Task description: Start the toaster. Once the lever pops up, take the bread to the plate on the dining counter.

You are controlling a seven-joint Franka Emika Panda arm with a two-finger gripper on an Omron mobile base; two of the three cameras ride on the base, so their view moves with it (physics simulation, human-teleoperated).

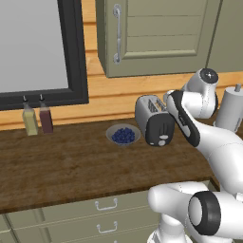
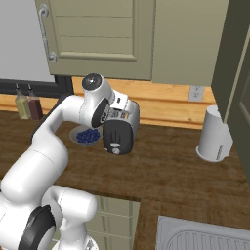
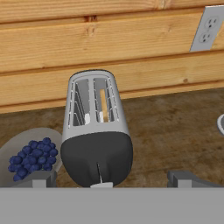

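**Poised over the toaster, lever already pressed**

Right below my fingertips [image 3: 112, 179] sat the toaster [image 3: 96, 140], its black end face turned toward me, with the pale lever [image 3: 101, 185] just showing at the foot of that face. My two fingers stood spread as wide as they go, one tip to each side of the toaster's end, and they held nothing. The bread [image 3: 103, 105] stood on edge in the right-hand slot, a thin tan strip between the wires.

From the base cameras, the toaster [image 1: 154, 119] stood on the wood worktop [image 1: 71, 166] near the plank wall, and my hand hung close above and in front of it. A bowl of blueberries [image 1: 123, 135] lay just beside it to the left, and two small bottles [image 1: 38, 119] stood further off under the window. To the right stood a pale grey canister [image 2: 214, 134].

I judged this to be the step after starting the toaster: waiting for the lever to pop up. The next move called for holding still until that small tab popped up and then taking the bread, without nudging the body toward the bowl.
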